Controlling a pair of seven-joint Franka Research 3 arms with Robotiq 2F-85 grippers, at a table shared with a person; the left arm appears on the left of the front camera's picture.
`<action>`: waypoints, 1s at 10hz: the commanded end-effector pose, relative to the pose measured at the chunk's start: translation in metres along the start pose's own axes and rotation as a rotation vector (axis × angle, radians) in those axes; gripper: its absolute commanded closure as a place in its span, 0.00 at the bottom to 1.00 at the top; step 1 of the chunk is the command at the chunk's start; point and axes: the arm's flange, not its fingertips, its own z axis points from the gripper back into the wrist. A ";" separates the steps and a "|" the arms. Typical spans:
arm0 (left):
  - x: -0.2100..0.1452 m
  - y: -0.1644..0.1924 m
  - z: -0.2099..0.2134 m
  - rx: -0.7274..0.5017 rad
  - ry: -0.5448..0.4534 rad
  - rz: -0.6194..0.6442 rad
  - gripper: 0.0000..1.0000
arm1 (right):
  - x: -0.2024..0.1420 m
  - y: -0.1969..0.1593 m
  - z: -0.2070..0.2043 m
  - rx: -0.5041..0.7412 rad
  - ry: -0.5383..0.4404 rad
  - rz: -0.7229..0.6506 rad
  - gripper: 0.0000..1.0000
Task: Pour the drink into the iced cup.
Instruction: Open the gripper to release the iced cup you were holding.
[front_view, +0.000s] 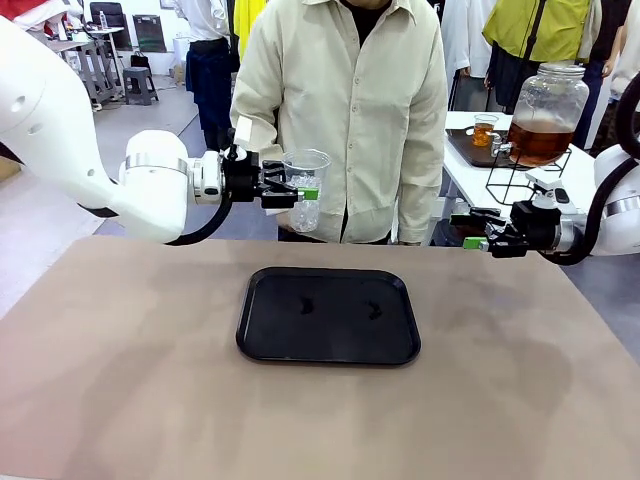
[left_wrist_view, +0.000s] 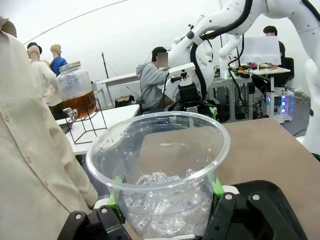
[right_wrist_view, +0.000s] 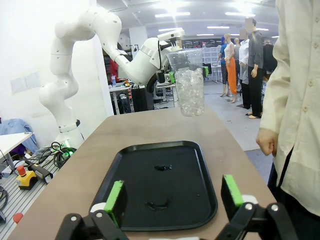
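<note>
front: across table (front_view: 120, 400) toward person (front_view: 345, 120) | right wrist: low, near, shares tray (right_wrist_view: 180, 200)

At nine o'clock in the front view, smooth white rounded left arm (front_view: 60, 130), with a brushed silver ring (front_view: 155, 160) before the wrist and a thin black cable (front_view: 200, 232) hanging below. Next to it, black two-finger left gripper (front_view: 303, 190), tipped with bright green pads (front_view: 311, 193). At three o'clock, same white shell on the right arm (front_view: 622, 215), with thick black hose (front_view: 598, 215) beside and small white camera block (front_view: 545, 190) above the black right gripper (front_view: 468, 230). In the right wrist view, at six o'clock, black finger links (right_wrist_view: 82, 225) studded with round silver screws (right_wrist_view: 73, 218). At twelve o'clock in the front view, on the person, pale cream long-sleeved button shirt (front_view: 350, 100) with collar, dark top (front_view: 365, 12) under it.
</note>
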 end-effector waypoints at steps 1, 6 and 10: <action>0.003 -0.001 0.000 0.004 -0.007 -0.013 0.23 | 0.002 0.000 -0.001 0.001 0.001 -0.002 0.00; 0.003 -0.001 0.000 0.004 -0.007 -0.013 0.23 | 0.002 0.000 -0.001 0.001 0.001 -0.002 0.00; 0.003 -0.001 0.000 0.004 -0.007 -0.013 0.23 | 0.002 0.000 -0.001 0.001 0.001 -0.002 0.00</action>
